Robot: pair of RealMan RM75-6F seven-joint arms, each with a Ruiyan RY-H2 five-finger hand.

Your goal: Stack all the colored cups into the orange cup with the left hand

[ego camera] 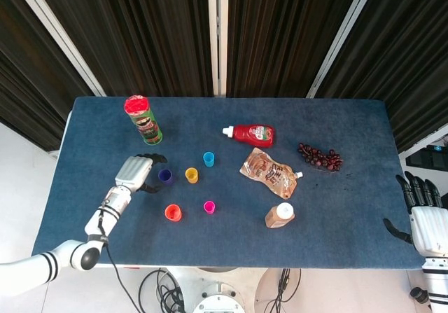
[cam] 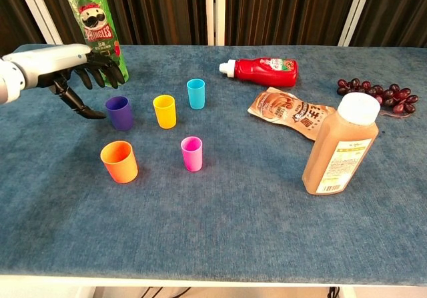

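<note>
The orange cup [cam: 119, 161] [ego camera: 173, 213] stands upright near the front left of the blue table. Behind it are a purple cup [cam: 119, 112] [ego camera: 165, 176], a yellow cup [cam: 164, 111] [ego camera: 192, 175] and a light blue cup [cam: 195, 93] [ego camera: 208, 159]. A pink cup [cam: 191, 153] [ego camera: 209, 206] stands to the right of the orange one. My left hand [cam: 80, 68] [ego camera: 136, 172] hovers just left of the purple cup, fingers spread, holding nothing. My right hand [ego camera: 423, 215] hangs off the table's right edge, fingers apart and empty.
A green Pringles can [cam: 95, 31] stands behind my left hand. A red ketchup bottle [cam: 261, 71] lies at the back, with a brown pouch [cam: 293, 115], dark grapes [cam: 377, 92] and an upright juice bottle [cam: 340, 145] on the right.
</note>
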